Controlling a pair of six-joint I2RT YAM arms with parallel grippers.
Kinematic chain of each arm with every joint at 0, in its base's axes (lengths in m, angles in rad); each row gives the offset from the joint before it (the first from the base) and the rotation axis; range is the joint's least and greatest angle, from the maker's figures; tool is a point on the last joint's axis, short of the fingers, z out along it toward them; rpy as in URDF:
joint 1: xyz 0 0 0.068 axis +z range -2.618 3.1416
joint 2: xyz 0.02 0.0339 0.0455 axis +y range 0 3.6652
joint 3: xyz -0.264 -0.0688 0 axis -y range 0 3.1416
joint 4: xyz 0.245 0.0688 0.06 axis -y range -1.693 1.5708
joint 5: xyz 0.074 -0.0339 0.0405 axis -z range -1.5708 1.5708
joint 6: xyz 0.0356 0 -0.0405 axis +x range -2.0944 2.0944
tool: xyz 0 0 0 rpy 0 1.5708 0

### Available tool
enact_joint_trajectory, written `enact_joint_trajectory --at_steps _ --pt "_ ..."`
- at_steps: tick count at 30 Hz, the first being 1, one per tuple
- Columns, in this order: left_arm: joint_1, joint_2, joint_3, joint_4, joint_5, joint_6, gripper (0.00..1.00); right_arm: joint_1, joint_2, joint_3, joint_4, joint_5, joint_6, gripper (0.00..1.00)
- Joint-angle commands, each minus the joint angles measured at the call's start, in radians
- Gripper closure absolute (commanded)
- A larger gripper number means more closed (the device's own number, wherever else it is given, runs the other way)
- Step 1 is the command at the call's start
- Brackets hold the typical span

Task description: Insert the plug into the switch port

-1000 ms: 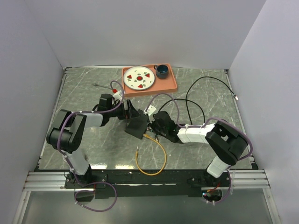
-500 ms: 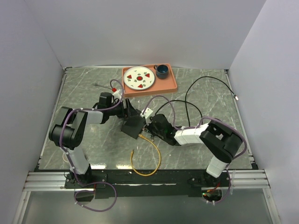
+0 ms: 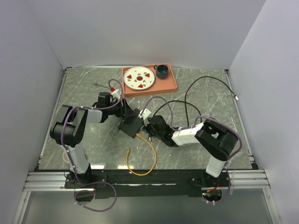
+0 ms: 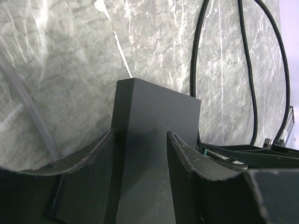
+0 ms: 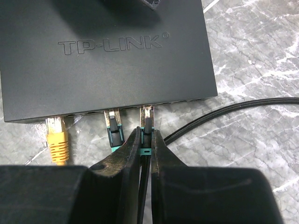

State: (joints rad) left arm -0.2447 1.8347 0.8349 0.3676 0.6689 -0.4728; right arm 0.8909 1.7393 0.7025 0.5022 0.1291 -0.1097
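**A:** Seen from above, the black box (image 3: 131, 125) now lies a little more to the left than a second ago, and both arms have gone with it. The yellow cable (image 3: 141, 161) on the table (image 3: 84, 93) has also slid left.

**B:** And the pincers in this view?

**A:** The left pincer (image 3: 125, 113) is at the far edge of the box and the right pincer (image 3: 147, 128) is at the near edge. They are too small here to judge.

**B:** What does the left wrist camera show?

**A:** The box fills the space between the two fingers (image 4: 93, 154). The left one stands beside it, the right one over its top face, very close. Whether they already press it, I cannot tell.

**B:** And the right wrist camera?

**A:** There it is clear. The right pincer is clamped together on the plug (image 5: 147, 122), at its green collar. The tip of the plug is at the mouth of a port (image 5: 147, 108), in the row along the near edge of the box. To the left, a second green plug (image 5: 113, 128) and a yellow plug (image 5: 57, 135) sit at their own ports.

**B:** So which step is this?

**A:** The insertion itself, I think. The plug is lined up and perhaps partly in, but I cannot see whether it is fully seated.

**B:** What does the next move need?

**A:** A straight push along the plug, with no twist. The left pincer must brace the box so it does not slide away.
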Motion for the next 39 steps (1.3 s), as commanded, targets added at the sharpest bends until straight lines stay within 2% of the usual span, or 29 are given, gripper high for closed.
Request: enact_joint_trajectory --at_steps 1,19,39 --pt "-0.031 0.024 0.015 -0.021 0.147 -0.004 0.5 0.026 0.051 0.026 0.047 -0.048 0.015 1.0" --pt "-0.06 0.012 -0.025 0.001 0.189 -0.001 0.59 0.026 0.065 0.087 0.071 -0.029 -0.01 1.0" --pt "-0.234 -0.017 -0.068 0.045 0.169 -0.081 0.67 0.026 0.088 0.15 0.145 0.023 -0.039 1.0"
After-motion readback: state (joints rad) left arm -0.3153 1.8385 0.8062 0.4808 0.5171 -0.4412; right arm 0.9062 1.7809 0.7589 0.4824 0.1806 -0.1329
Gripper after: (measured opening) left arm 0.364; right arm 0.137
